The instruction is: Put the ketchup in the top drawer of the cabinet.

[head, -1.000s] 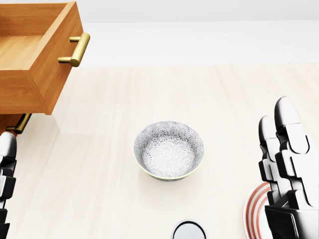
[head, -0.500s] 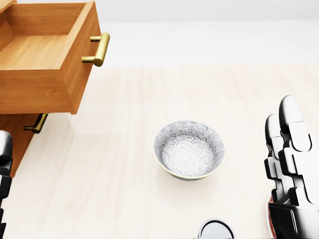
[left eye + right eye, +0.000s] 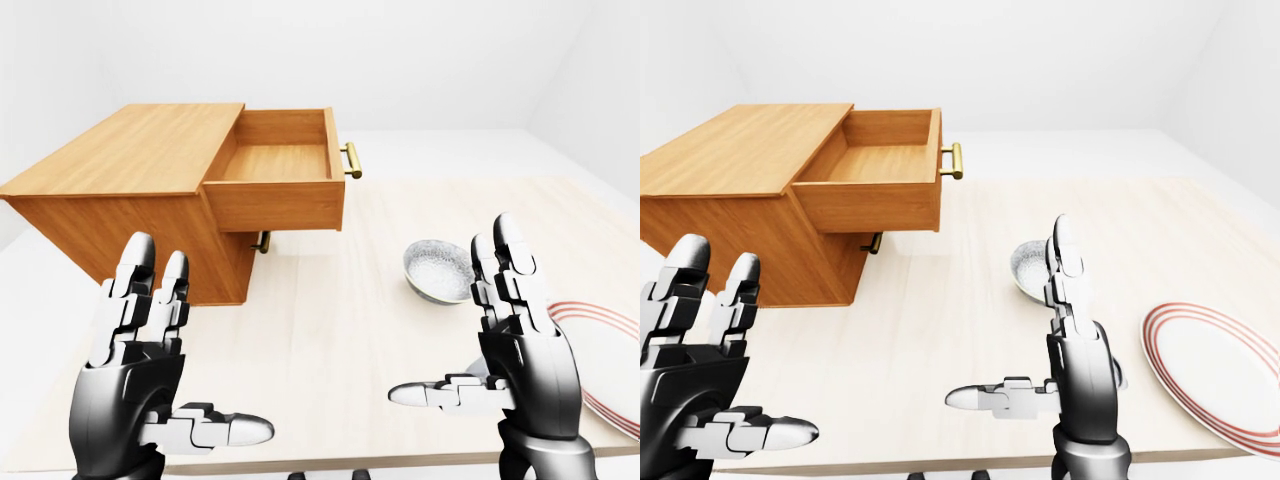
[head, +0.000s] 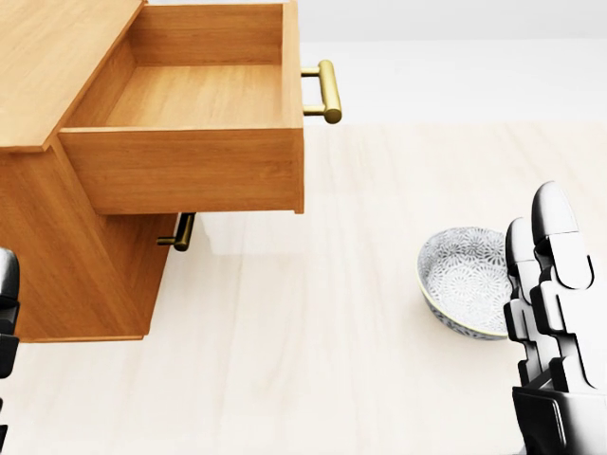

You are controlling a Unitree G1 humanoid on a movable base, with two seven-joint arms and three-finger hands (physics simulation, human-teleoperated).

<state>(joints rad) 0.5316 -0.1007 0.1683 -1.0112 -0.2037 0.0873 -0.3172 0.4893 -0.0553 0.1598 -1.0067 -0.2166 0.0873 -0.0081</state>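
no ketchup shows in any view, so which way it lies from either hand cannot be told; the left hand point(image 3: 150, 370) and right hand point(image 3: 515, 350) hover spread wide, holding nothing; the top drawer point(image 3: 280, 165) stands pulled out at upper left, nearer the left hand.

Left hand point(image 3: 150, 375): raised at lower left of the left-eye view, palm turned inward, two fingers point(image 3: 130, 290) straight and upright, thumb extended to the right. Empty, fingers spread.

Right hand point(image 3: 500, 345): raised at lower right, palm turned inward, fingers point(image 3: 510, 265) upright and straight, thumb extended to the left. Empty, fingers spread.

Hands well apart, at similar height.
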